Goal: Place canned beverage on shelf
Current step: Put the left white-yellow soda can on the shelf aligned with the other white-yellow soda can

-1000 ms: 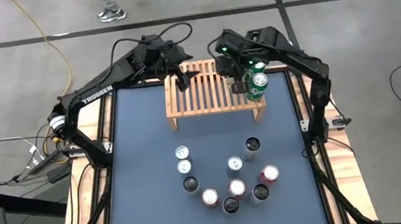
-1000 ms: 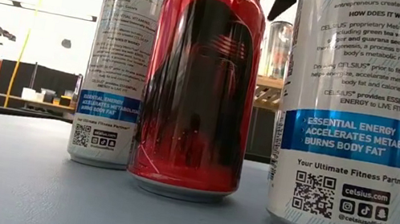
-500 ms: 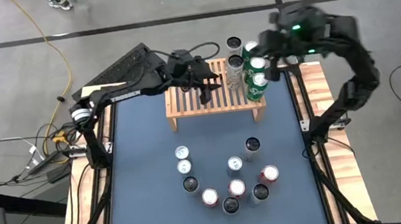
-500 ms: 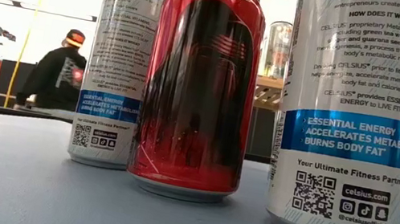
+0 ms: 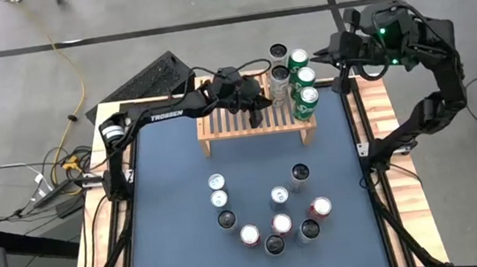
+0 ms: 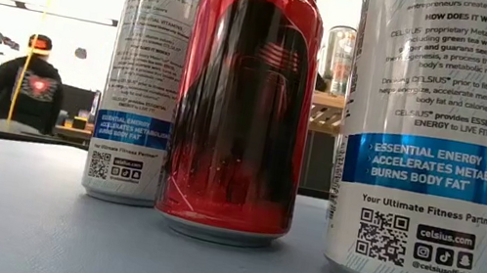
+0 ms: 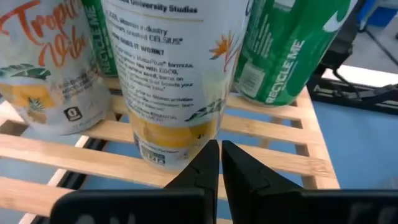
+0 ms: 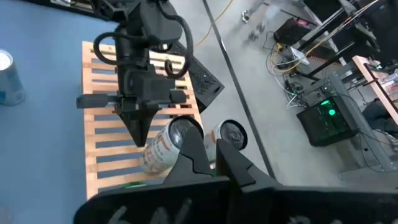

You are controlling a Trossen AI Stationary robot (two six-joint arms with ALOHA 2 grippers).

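Both jaws closed and empty, the left gripper [image 5: 257, 114] just beside the Celsius can [image 5: 279, 82] on the shelf [image 5: 220, 128] could topple it.

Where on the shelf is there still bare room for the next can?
The shelf's left half is bare slats, bordered by the shut left gripper at mid-shelf. The right end is crowded: the white cans and green cans stand packed there. The right gripper hovers beyond that corner.

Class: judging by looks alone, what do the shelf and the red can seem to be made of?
Shelf: pale unpainted wood, probably; grain lines show along its matte slats in the left wrist view. Red can: likely thin metal with a glossy printed coat; bright reflections streak its side and its bottom rim is rolled.
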